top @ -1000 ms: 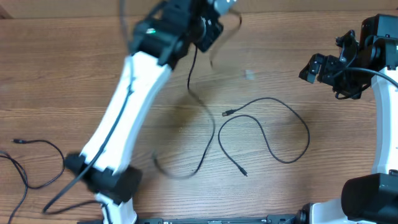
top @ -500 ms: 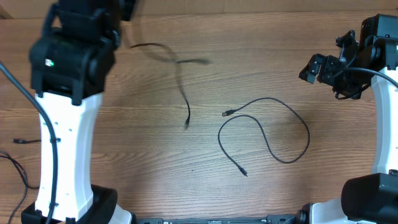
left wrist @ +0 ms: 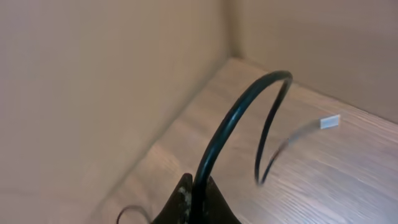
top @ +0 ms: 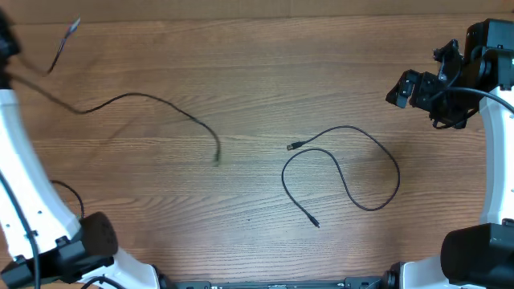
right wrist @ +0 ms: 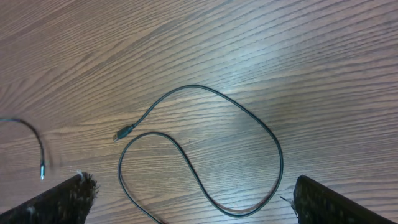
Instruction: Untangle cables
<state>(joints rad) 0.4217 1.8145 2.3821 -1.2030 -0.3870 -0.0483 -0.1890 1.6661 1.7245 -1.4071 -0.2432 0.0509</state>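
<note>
At the near left of the wooden bench [top: 241,249], beside the white left arm [top: 24,185], a short arc of thin black cord [top: 71,191] shows and then passes behind the arm. Right of centre lies the looped cable [top: 397,175], flat on the wood and touching nothing else. One end points to the near side and the other, a small plug [top: 293,146], points left. The strands curl in one open loop and do not cross as far as can be seen. The right wrist view shows the same loop [right wrist: 277,144] spread below that camera.

Left of centre, well apart from the loop, is the blurred free end [top: 217,157] of the second cable [top: 161,99]. From there it runs far and left in a shallow wave to the left edge of the overhead view. Another blurred stretch of it [top: 64,40] hangs at the far left.

The left jaws are out of the overhead view. In the left wrist view they are clenched on the second cable [left wrist: 230,118], which rises from between them in a tall arch. Its pale tip [left wrist: 329,121] is blurred above the wood, near beige walls [left wrist: 93,93].

At the far right, on the right arm [top: 498,152], the right jaws stand released. Their dark fingertips [right wrist: 314,199] are wide apart at the two lower corners of the right wrist view, with nothing between them
</note>
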